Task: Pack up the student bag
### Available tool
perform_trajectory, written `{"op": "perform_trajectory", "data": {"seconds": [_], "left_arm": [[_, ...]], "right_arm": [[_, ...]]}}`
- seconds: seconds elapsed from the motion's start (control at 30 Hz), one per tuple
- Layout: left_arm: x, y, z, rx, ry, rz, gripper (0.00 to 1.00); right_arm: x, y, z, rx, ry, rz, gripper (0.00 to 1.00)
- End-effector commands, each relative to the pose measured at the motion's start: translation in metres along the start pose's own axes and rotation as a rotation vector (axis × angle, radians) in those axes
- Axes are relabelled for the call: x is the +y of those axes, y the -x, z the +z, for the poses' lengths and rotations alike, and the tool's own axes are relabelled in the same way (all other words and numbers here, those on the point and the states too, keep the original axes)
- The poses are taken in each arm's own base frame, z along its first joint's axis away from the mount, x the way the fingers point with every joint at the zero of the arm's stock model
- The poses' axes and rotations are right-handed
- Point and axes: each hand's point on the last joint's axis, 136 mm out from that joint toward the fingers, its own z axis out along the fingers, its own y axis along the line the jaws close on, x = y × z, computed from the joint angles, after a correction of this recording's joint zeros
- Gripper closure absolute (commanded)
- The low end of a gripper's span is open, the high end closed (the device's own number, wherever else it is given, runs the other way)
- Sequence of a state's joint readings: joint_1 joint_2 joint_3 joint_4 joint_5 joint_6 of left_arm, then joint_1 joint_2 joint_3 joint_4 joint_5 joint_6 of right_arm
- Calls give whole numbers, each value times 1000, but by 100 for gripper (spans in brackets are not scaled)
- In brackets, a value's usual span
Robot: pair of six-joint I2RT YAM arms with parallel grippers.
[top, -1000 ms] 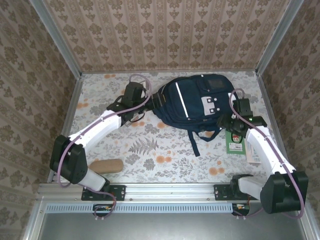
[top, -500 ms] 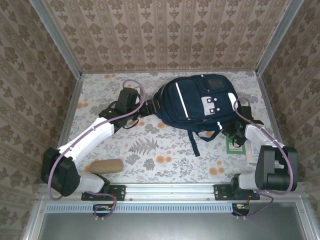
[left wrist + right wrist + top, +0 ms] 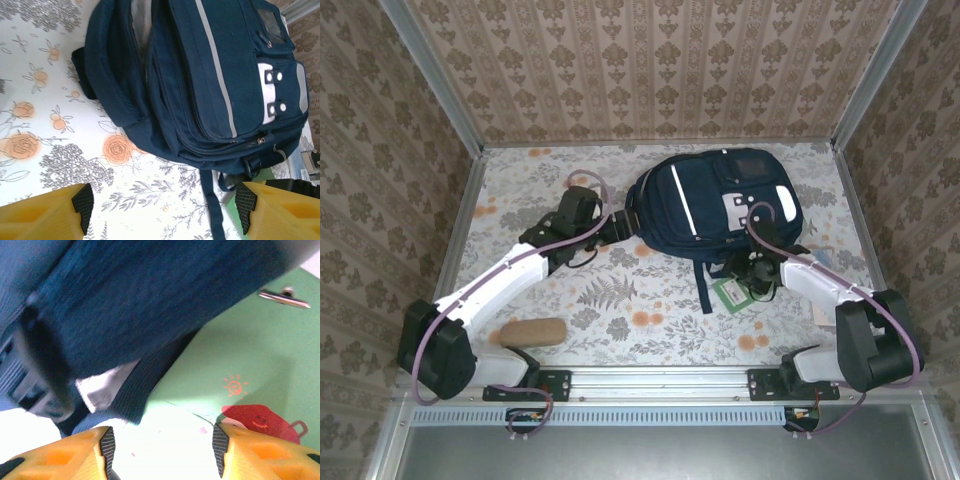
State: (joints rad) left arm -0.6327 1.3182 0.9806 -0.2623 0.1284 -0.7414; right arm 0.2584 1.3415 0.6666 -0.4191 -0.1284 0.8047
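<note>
In swings the right arm, and the green card (image 3: 733,293) has travelled with it to just beside the strap (image 3: 703,288) of the student bag (image 3: 705,205), which lies flat at the back of the table (image 3: 620,300); the right gripper (image 3: 757,275) hovers half-spread over that card, pinching it or not I cannot tell. The left gripper (image 3: 610,228) has eased away from the bag's left side, jaws wide and empty, a brown block (image 3: 530,332) well apart near the front edge.
</note>
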Motion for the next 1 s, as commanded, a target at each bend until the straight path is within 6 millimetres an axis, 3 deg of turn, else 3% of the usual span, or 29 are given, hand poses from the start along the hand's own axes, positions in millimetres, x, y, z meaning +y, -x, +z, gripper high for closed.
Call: {"op": "perform_trajectory", "data": {"seconds": [0.0, 0.07, 0.27, 0.4, 0.5, 0.7, 0.97], "left_arm": [[-7, -14, 10, 38, -19, -6, 22], [-10, -23, 15, 58, -25, -8, 22], [-27, -61, 30, 164, -85, -46, 24], [-34, -92, 42, 250, -90, -51, 25], [-34, -110, 50, 303, -87, -56, 25], [-24, -125, 55, 360, -36, -58, 26], [-11, -147, 59, 434, -4, -47, 37]], "right_arm": [[19, -12, -11, 43, 35, 19, 42], [16, -7, -20, 16, 7, -5, 42], [-26, 25, -48, -99, -115, -8, 37], [-51, 39, -42, -76, -122, 38, 36], [-61, 33, -27, -3, -148, 46, 37], [-54, -2, -3, 108, -67, 94, 37], [-11, -34, -4, 100, 26, 77, 37]]}}
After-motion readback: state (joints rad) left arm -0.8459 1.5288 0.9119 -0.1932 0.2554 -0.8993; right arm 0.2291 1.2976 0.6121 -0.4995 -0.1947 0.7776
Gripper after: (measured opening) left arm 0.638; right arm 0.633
